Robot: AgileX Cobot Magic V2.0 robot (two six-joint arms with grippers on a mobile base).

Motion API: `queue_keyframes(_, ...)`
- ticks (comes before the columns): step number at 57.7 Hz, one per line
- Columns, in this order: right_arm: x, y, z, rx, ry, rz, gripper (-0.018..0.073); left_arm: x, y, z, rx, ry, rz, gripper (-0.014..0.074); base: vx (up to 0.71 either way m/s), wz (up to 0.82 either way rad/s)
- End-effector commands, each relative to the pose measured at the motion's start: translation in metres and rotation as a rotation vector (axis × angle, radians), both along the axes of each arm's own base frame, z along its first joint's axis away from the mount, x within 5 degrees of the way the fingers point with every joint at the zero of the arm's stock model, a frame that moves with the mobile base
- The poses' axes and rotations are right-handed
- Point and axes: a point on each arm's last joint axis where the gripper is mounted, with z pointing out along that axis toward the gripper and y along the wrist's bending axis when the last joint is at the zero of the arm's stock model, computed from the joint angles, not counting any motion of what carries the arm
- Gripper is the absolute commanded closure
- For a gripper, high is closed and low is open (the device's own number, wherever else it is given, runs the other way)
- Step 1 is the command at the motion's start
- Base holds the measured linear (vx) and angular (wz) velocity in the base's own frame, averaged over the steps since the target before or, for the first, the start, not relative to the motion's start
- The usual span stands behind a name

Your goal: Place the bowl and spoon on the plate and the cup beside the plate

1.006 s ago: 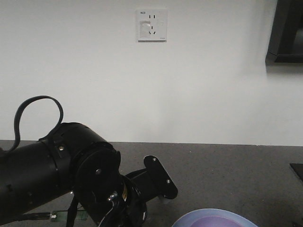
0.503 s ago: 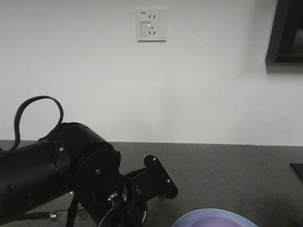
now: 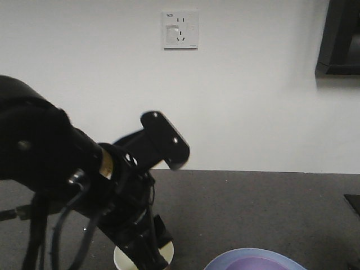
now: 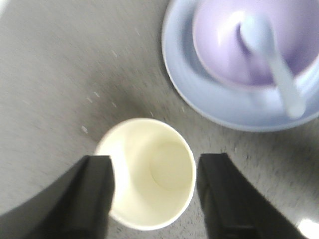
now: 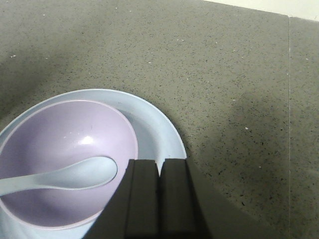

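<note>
The cream cup (image 4: 147,172) stands upright on the grey counter, just left of the light blue plate (image 4: 199,104). My left gripper (image 4: 154,194) is open and is raised clear above the cup; in its view the left finger (image 4: 92,194) overlaps its rim and a gap shows on the right. The lavender bowl (image 4: 219,45) sits on the plate with the pale blue spoon (image 4: 271,59) lying in it. In the right wrist view my right gripper (image 5: 159,167) is shut and empty, over the plate's (image 5: 154,134) rim beside the bowl (image 5: 55,144) and spoon (image 5: 65,177). The front view shows the cup (image 3: 125,257) under the left arm.
The counter runs back to a white wall with a socket (image 3: 180,29). A dark box (image 3: 340,36) hangs at the upper right, and a dark flat object (image 3: 353,202) lies at the counter's right edge. A seam (image 5: 288,99) crosses the counter to the right of the plate.
The left arm has swung up and toward the camera in the front view. The cup, hidden before, now shows below it on the counter. Plate and bowl have not moved.
</note>
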Motion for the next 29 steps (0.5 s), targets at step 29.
queue_keyframes(29, -0.077, -0.005, 0.050, -0.125, -0.443, 0.096, 0.0568, -0.112, 0.129, -0.010, -0.499, -0.343, 0.135, 0.0600, 0.00, 0.00)
